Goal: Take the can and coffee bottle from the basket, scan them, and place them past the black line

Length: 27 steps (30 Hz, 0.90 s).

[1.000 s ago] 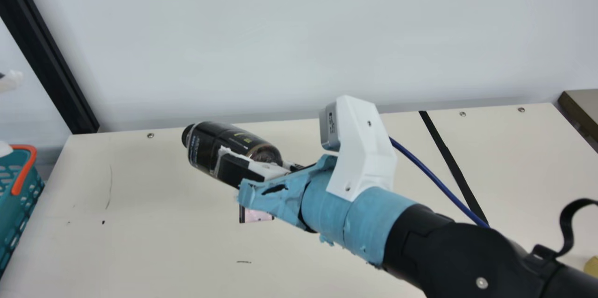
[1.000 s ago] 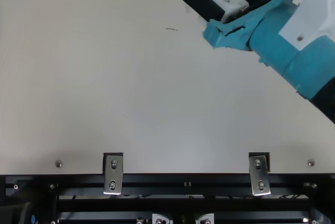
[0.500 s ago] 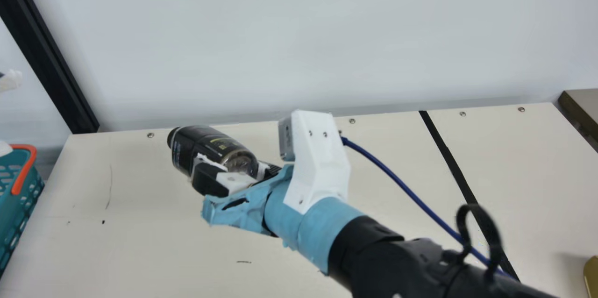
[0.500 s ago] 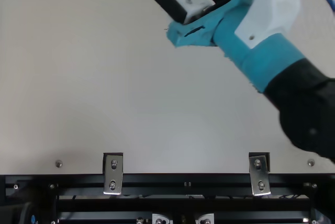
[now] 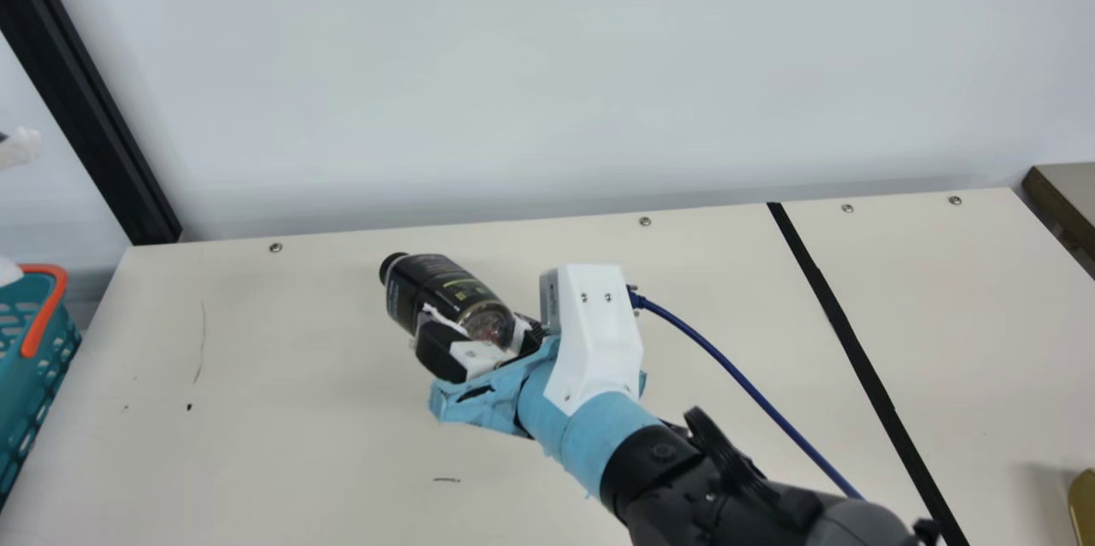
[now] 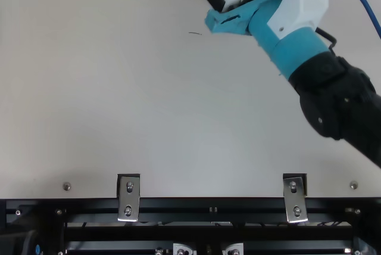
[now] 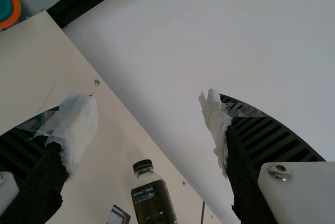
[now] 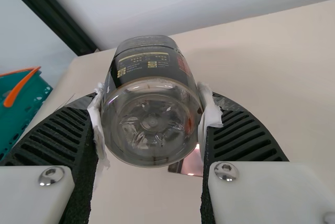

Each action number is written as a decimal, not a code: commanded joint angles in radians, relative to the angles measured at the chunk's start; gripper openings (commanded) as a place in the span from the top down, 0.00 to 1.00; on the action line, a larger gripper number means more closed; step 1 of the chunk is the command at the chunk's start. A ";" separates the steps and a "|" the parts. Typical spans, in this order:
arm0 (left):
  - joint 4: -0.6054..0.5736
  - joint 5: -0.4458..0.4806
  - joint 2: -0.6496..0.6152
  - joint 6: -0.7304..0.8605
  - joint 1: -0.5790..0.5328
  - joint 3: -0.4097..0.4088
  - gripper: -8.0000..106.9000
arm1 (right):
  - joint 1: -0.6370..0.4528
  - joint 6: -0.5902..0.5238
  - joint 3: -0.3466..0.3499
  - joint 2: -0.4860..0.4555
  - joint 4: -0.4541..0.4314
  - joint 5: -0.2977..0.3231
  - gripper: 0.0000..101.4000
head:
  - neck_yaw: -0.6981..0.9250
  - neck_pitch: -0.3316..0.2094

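Main view: my right gripper (image 5: 478, 326) is clamping the bottle (image 5: 445, 285) near its base above the table (image 5: 299, 443), its cap pointing toward the far left corner, likely leaving the label scannable. Left wrist view: my left gripper (image 7: 149, 97) is hanging spread apart.

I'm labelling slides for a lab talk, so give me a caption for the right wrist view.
Right gripper clasping the coffee bottle, clear base foremost, with the teal basket beyond.
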 commanded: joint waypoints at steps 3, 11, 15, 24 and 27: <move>0.000 0.000 0.000 0.000 0.000 0.000 0.15 | -0.034 0.071 -0.003 0.046 -0.120 -0.078 1.00 | -0.001 -0.002; 0.000 0.000 0.000 0.000 0.000 0.000 0.15 | -0.053 0.090 -0.012 0.077 -0.162 -0.131 1.00 | -0.001 -0.002; 0.000 0.000 0.000 0.000 0.000 0.000 0.15 | -0.052 0.071 -0.017 0.088 -0.152 -0.142 1.00 | -0.001 -0.002; 0.000 0.000 0.000 0.000 0.000 0.000 0.15 | -0.054 -0.009 -0.015 0.105 -0.108 -0.150 1.00 | -0.001 -0.002; 0.000 0.000 0.000 0.000 0.000 0.000 0.15 | -0.059 -0.020 -0.010 0.107 -0.106 -0.154 1.00 | -0.001 -0.002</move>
